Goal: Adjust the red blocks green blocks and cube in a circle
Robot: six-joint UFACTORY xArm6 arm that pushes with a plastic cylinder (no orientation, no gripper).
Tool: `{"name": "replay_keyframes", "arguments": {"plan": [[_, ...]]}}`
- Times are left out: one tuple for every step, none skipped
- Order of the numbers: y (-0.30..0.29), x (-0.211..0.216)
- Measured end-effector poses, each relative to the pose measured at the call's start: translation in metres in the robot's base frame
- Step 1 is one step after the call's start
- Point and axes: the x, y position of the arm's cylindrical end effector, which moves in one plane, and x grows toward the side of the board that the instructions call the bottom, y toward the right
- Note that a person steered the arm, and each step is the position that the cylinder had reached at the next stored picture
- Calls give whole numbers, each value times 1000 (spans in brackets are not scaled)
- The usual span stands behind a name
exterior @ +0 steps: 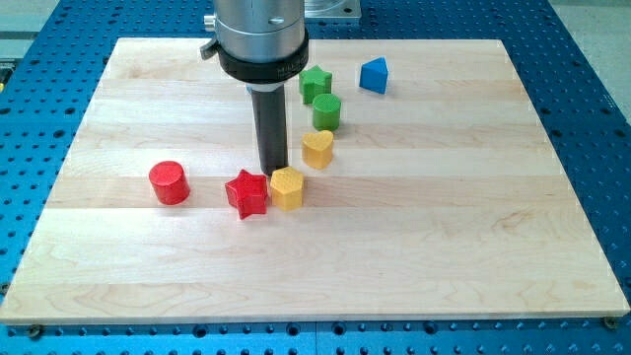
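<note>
My tip (273, 172) stands just above the gap between the red star (246, 193) and the yellow hexagonal block (287, 187), close to both. A red cylinder (169, 182) lies to the view's left of the star. A yellow heart-shaped block (317, 148) sits up and right of the tip. A green cylinder (326, 110) lies above the heart and a green star-like block (315, 83) above that. A blue block (374, 75) sits at the top right. The blocks form a loose arc.
The wooden board (444, 227) lies on a blue perforated table (601, 118). The arm's grey body (260, 35) hangs over the board's top middle.
</note>
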Motion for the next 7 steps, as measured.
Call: {"name": "replay_keyframes", "arguments": {"plan": [[-20, 12], [-64, 28], [-91, 69], [-87, 112], [-75, 132], [-35, 132], [105, 106]]}}
